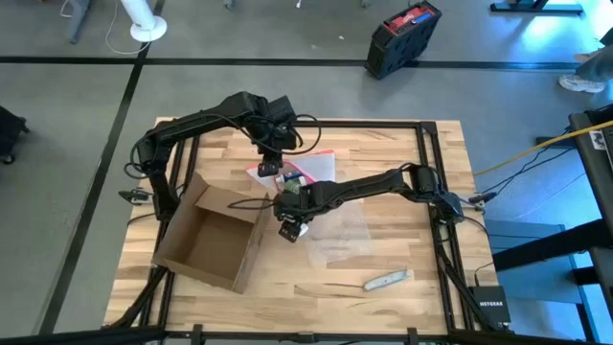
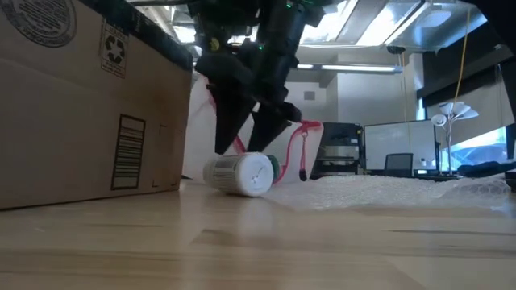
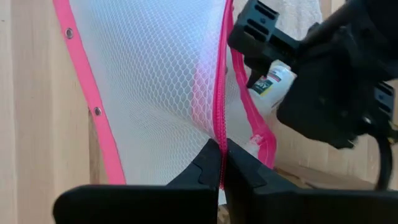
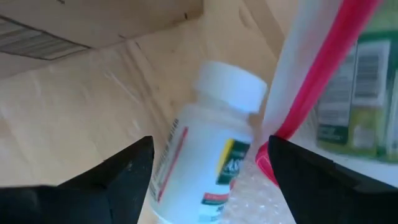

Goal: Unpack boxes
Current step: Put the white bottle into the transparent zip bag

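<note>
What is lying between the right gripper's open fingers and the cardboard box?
A white pill bottle on its side, just below the right gripper and beside the cardboard box, in the low view.

A brown cardboard box [image 1: 213, 238] sits open on the table's left side, its flaps spread and its inside bare, a barcode label [image 2: 131, 151] printed on one outer wall.

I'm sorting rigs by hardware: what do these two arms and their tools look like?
Both arms are black, jointed and slender, with thin black cables trailing from their bases. The left tool has flat, tapering black fingers; the right tool has flat, tapering black fingers. No markings are legible.
</note>
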Controlling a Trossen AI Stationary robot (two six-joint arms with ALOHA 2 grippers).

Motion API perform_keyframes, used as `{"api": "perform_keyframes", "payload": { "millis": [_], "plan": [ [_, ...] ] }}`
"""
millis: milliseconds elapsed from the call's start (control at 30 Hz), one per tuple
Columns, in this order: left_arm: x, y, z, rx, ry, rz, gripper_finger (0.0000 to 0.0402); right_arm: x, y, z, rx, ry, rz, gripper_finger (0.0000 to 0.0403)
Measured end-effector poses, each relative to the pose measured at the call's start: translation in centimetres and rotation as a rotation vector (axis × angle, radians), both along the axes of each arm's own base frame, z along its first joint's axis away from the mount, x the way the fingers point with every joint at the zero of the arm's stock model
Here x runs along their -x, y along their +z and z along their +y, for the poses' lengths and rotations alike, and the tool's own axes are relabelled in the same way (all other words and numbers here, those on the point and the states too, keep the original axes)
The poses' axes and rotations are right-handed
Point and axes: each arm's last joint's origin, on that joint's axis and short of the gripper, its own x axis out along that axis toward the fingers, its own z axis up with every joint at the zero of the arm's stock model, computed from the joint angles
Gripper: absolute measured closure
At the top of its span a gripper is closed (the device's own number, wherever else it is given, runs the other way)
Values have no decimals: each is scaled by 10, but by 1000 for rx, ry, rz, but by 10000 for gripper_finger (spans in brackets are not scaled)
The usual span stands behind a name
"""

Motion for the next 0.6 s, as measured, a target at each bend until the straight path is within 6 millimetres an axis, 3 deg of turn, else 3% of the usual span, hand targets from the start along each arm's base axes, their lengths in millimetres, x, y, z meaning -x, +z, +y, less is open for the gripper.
{"api": "perform_keyframes", "payload": {
  "millis": [267, 600],
  "plan": [
    [0, 0, 0, -2, -3, -4, 402, 8, -24, 1, -54, -29, 32, 95],
    [0, 0, 0, 1, -4, -5, 401, 12, -38, 1, -51, -20, 27, 98]
  ]
}}
